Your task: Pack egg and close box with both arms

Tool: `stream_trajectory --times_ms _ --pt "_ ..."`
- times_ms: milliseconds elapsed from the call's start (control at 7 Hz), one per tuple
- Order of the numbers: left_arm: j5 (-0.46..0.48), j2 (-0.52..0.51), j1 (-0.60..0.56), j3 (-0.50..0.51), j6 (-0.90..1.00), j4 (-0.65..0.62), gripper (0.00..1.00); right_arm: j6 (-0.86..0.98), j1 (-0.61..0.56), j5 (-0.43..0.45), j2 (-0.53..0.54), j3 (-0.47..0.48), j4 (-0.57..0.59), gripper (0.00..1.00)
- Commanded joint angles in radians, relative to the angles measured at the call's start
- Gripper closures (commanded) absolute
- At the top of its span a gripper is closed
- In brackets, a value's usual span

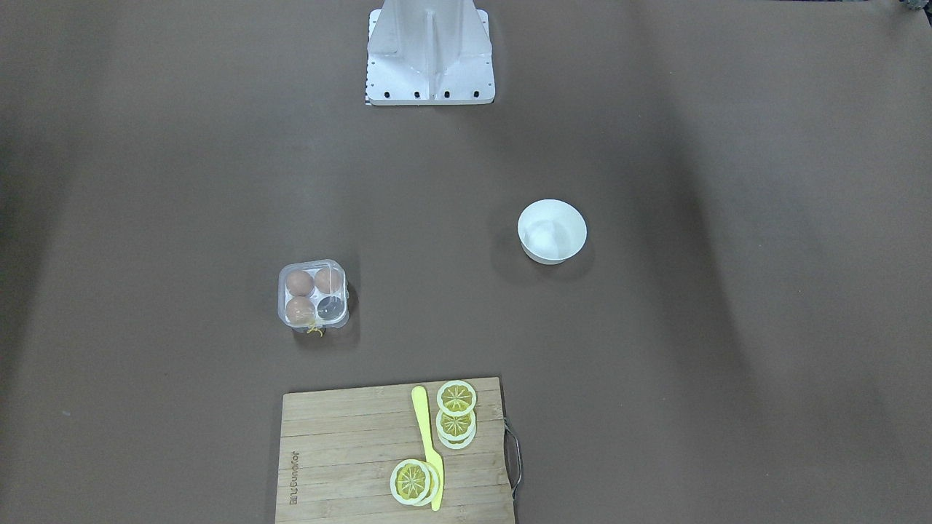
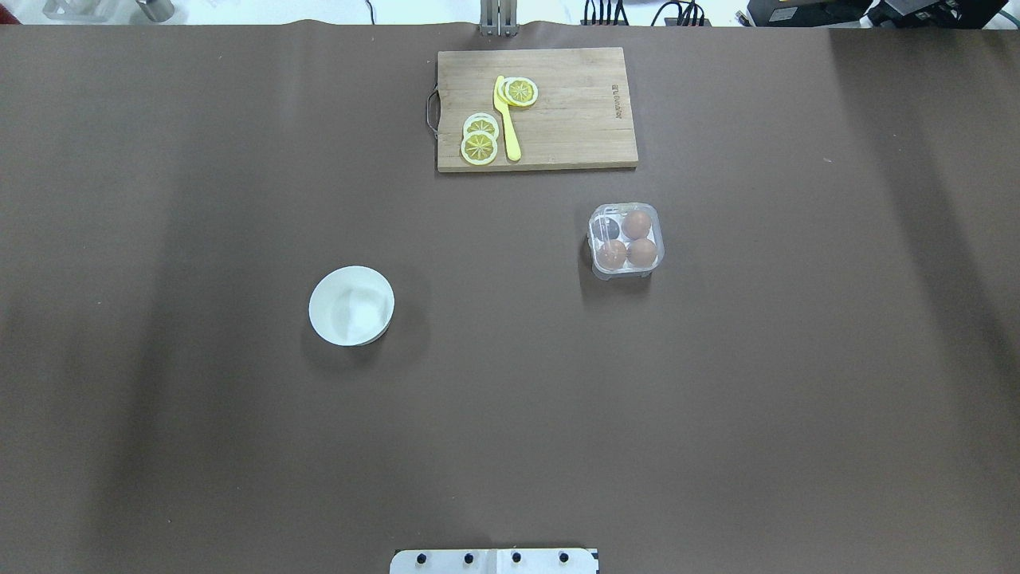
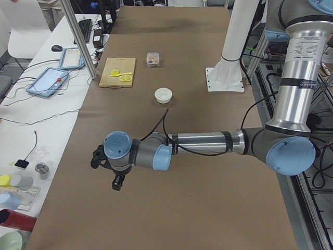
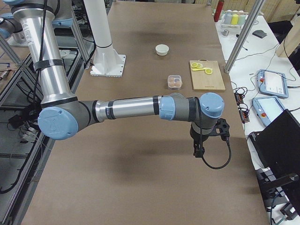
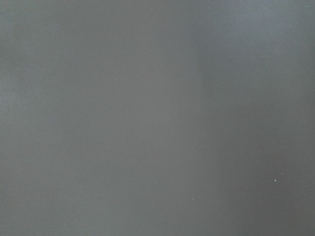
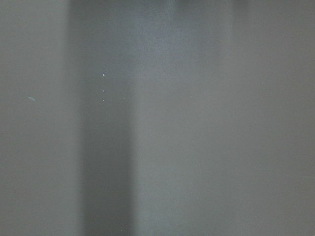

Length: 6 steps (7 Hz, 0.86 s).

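Overhead exterior view, left to right: white bowl (image 2: pixel 351 305) on the left half of the brown bench (image 2: pixel 159 399). Wooden cutting board (image 2: pixel 582 119) at the far edge, centre, with lemon slices (image 2: pixel 479 147) and a yellow knife (image 2: pixel 507 127) on it. Then the box (image 2: pixel 625 239), right of centre, near the board's right corner but apart from it. The box holds three eggs (image 2: pixel 636 225); its far-left cup is empty. The clear lid looks down over them, can't tell if latched. White base plate (image 2: pixel 494 561) at the near edge, centre.

Exterior left view: left arm (image 3: pixel 203 141) stretched low across the near end of the bench. The left gripper (image 3: pixel 117 182) points down over bare bench; wide or narrow, cannot tell from here. Box is far up the bench, well apart from it, with the bowl roughly between.

Exterior right view: right arm (image 4: pixel 126 108) stretched out the same way. The right gripper (image 4: pixel 199 151) hangs over bare bench; its opening, cannot tell. Box is well apart, beyond the forearm.

Both wrist views: only plain blurred bench surface.
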State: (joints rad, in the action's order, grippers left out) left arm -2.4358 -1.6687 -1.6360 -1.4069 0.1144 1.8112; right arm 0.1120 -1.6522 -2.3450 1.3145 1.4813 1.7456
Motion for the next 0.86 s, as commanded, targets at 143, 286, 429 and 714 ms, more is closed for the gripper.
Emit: stream_trajectory --times_ms 143,286,429,714 --pt "-0.002 0.105 -0.01 -0.058 0.008 0.059 0.02 0.0 0.0 0.0 0.0 0.001 0.0 0.01" --pt "-0.002 0.133 -0.01 -0.079 0.008 0.059 0.02 0.0 0.0 0.0 0.0 -0.001 0.0 0.01" --pt "-0.002 0.154 -0.01 -0.101 0.007 0.059 0.02 0.0 0.0 0.0 0.002 -0.001 0.002 0.01" --pt "0.0 0.165 -0.01 -0.124 -0.005 0.047 0.02 0.0 0.0 0.001 0.006 0.001 0.0 0.01"
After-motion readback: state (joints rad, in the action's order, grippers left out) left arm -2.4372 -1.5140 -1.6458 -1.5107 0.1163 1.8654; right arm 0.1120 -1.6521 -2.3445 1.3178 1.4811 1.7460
